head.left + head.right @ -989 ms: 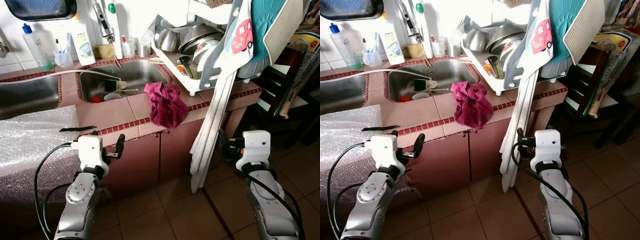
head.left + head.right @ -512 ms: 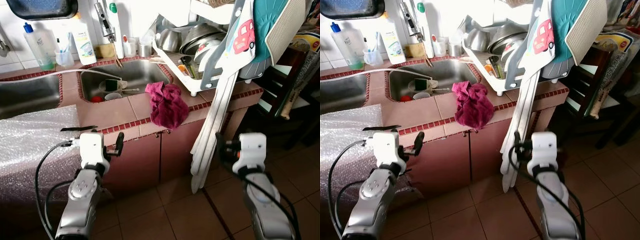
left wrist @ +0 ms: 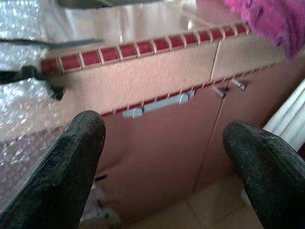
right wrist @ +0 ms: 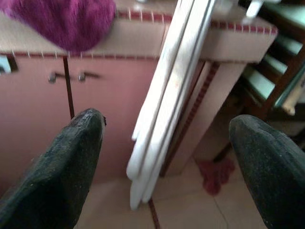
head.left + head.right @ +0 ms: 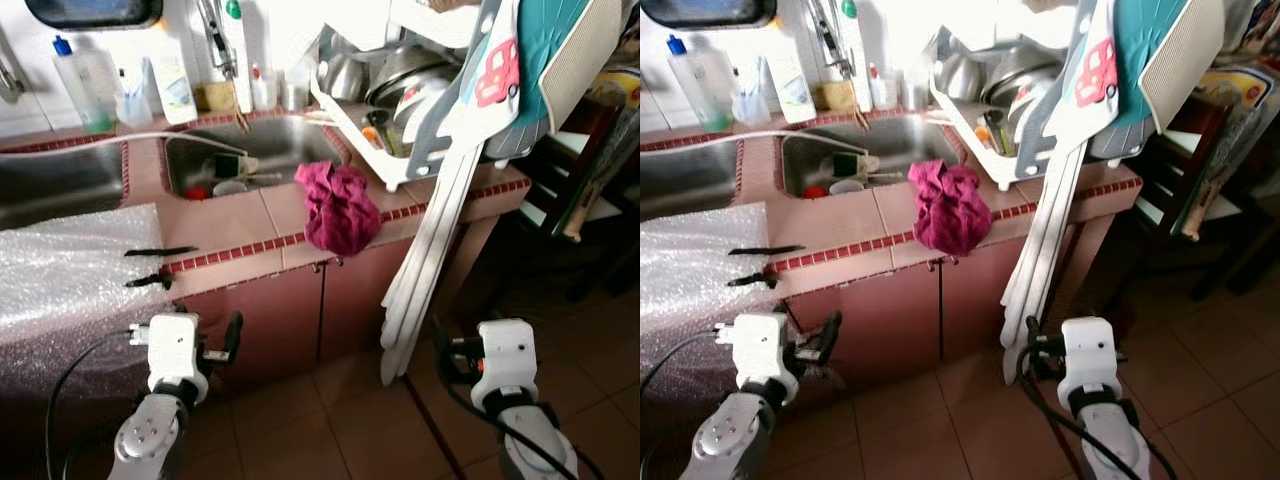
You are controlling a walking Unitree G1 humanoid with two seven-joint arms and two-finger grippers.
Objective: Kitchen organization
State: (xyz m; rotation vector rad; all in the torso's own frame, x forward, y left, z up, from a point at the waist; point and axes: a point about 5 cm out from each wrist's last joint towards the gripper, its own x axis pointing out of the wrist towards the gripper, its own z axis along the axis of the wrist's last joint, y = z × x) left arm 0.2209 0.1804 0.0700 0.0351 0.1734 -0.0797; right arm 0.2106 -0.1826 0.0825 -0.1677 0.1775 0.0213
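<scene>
Bright light blows out the wall behind the sink (image 5: 240, 150) to white glare, while the floor (image 5: 350, 420) lies dimmer. Both head views are slightly motion-blurred; wrist views are soft, their near fingers (image 3: 71, 167) out of focus.

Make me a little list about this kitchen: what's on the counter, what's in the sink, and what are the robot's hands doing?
counter: magenta cloth draped over the tiled edge; bubble wrap at the robot's left
sink: dishes inside the sink
dish rack: dish rack piled with metal bowls
left gripper: left gripper low before the cabinet door, fingers apart, empty
right gripper: right gripper low near the white hanging cloth, fingers apart, empty
</scene>
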